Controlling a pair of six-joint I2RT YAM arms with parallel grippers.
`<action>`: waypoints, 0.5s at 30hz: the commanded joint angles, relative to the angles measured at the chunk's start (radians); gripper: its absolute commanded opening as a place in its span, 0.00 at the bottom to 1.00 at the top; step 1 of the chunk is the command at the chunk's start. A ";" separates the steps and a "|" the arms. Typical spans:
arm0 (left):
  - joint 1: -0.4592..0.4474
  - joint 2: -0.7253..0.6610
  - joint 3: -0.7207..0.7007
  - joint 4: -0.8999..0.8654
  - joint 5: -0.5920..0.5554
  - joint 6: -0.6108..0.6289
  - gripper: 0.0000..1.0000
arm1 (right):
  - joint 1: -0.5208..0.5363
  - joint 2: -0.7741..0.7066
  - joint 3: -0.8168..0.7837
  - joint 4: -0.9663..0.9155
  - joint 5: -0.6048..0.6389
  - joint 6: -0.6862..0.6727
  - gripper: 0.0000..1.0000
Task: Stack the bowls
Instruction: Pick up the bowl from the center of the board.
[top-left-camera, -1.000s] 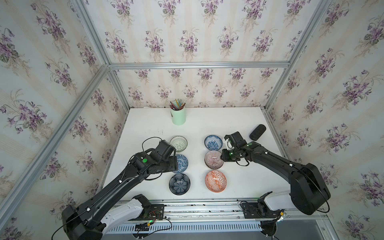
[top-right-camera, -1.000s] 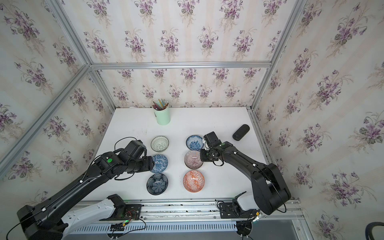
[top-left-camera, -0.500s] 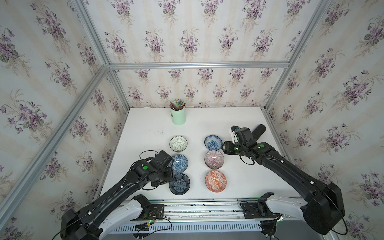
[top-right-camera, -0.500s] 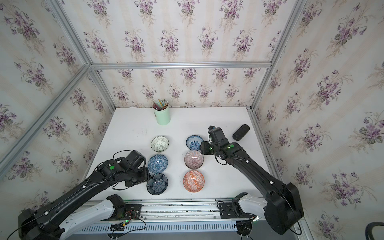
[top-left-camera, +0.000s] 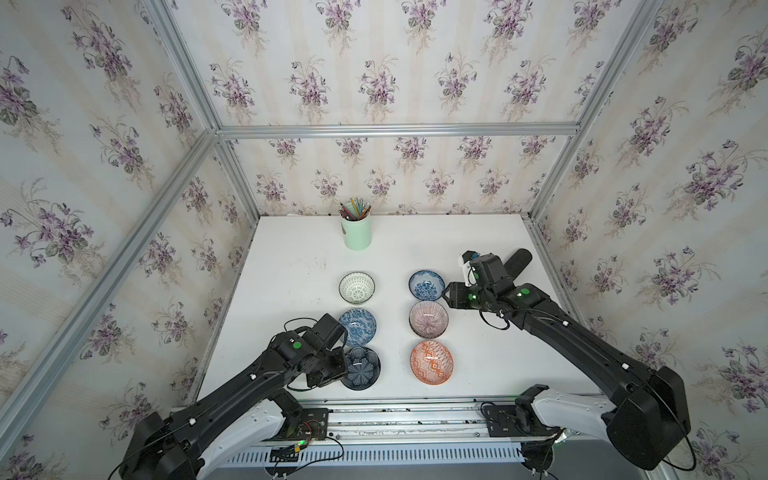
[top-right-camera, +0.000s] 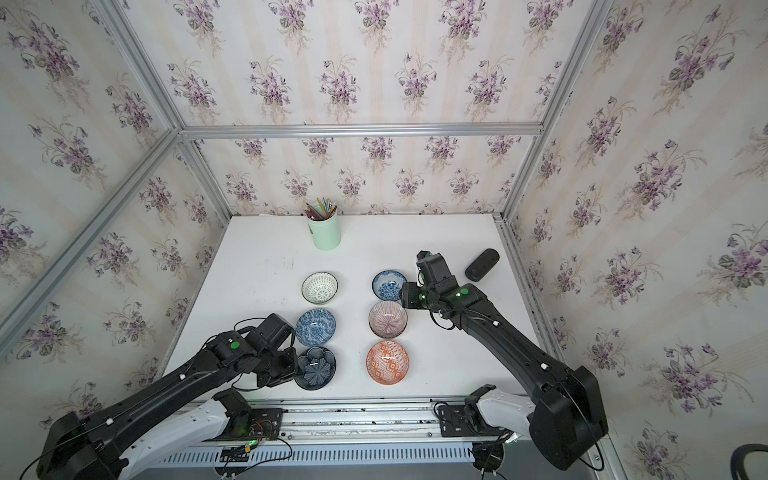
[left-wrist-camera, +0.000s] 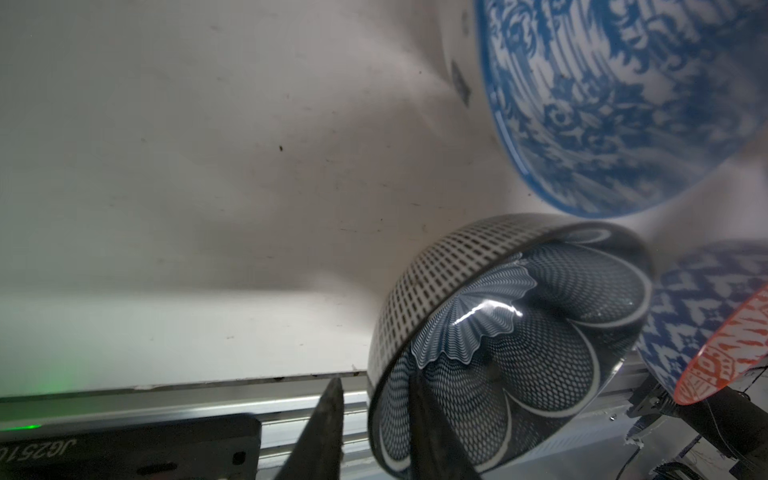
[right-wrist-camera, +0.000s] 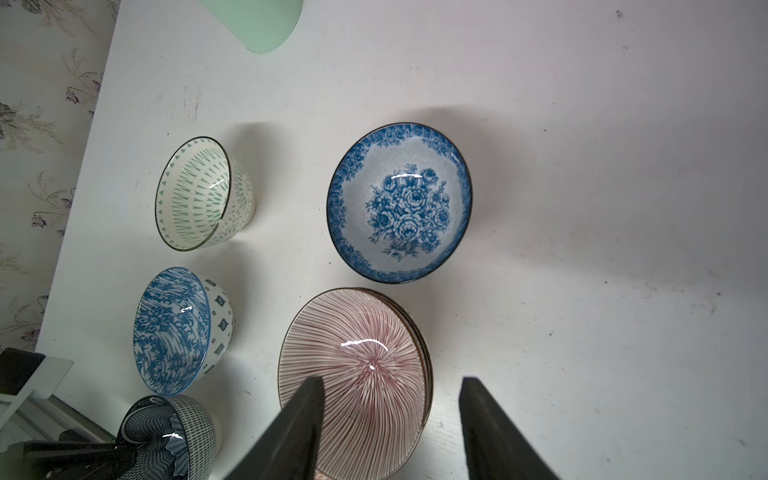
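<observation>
— At the near left of the worktop (top-left-camera: 291, 270), what have you got?

— I log the left fingers (left-wrist-camera: 324, 428) narrowed astride the rim of the dark petal bowl (left-wrist-camera: 519, 332), one inside the wall and one outside. A sliver of gap shows beside the outer one, and I cannot tell whether they pinch. That bowl stands on the worktop, nearest in the left column. Just behind it is the blue-white bowl (top-left-camera: 357, 327), then the white-green bowl (top-left-camera: 356, 288).

— And the right side?

— My right fingers (right-wrist-camera: 291, 432) stand well apart and hold nothing. One is above the pink-lined bowl (right-wrist-camera: 357, 365), the other above bare worktop. A further rim shows just under that bowl's edge. It sits mid-column, between the blue floral bowl (top-left-camera: 427, 285) and the orange bowl (top-left-camera: 431, 363). I note the mint cup of pencils (top-left-camera: 356, 232) at the back, well apart from the bowls.
</observation>
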 joint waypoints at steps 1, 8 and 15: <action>0.000 0.020 0.000 0.039 0.002 0.008 0.27 | 0.000 0.004 0.002 -0.022 -0.007 0.001 0.57; -0.001 0.053 -0.006 0.038 -0.007 0.021 0.20 | 0.000 0.008 0.005 -0.021 -0.010 0.001 0.57; 0.000 0.031 0.004 0.000 -0.018 0.035 0.10 | 0.000 0.017 0.010 -0.027 -0.018 -0.003 0.57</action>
